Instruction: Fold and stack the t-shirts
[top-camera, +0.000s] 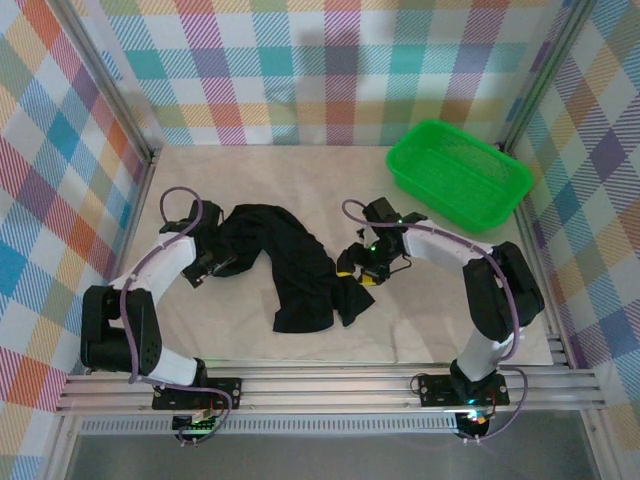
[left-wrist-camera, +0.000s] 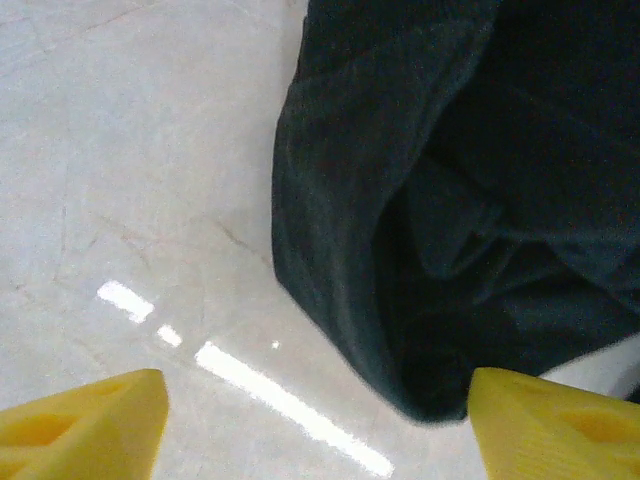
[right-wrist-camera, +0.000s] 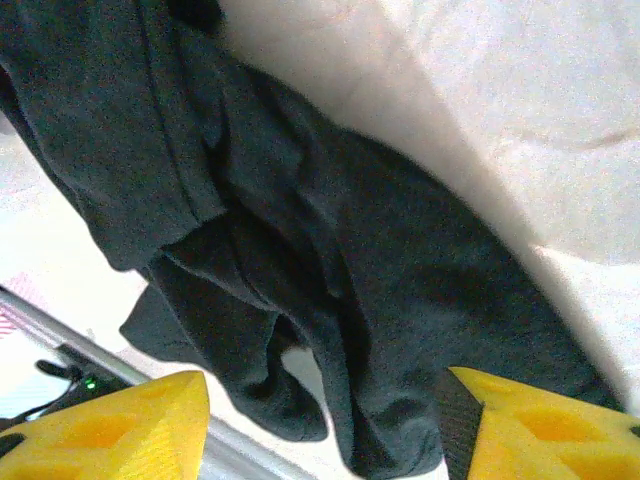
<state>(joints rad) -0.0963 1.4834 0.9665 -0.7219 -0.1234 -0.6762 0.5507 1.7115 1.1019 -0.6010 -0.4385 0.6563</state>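
Locating one crumpled t-shirt (top-camera: 300, 270) between two released end effectors

Item: plain black t-shirt, unfolded, lying bunched on the pale surface (top-camera: 420, 310), left of centre and well apart from the green basket (top-camera: 430, 190) at the far right corner.

Lie: a bent band. One limb starts at the far left and runs toward the middle. There it turns and drops toward the near edge, ending in a wider, lumpy mass. The long axis therefore runs diagonally, far-left to near-right.

Left end effector (top-camera: 210, 265): fingers spread, holding nothing. It sits just beside the far-left limb. In its wrist view a rounded fold of cloth lies ahead and toward its right finger (left-wrist-camera: 550, 425), with bare surface before the other.

Right end effector (top-camera: 357, 272): fingers spread, holding nothing. It sits just beside the near-right mass. In its wrist view, cloth spans the gap ahead of both fingers (right-wrist-camera: 540, 430).

Relation governing the next move: the shirt lies between the two arms, one end within reach of each, neither clearly nearer. Judgement: each should close on its own end and draw the two apart along that diagonal, to spread the cloth flat before any fold. No fold is made yet.
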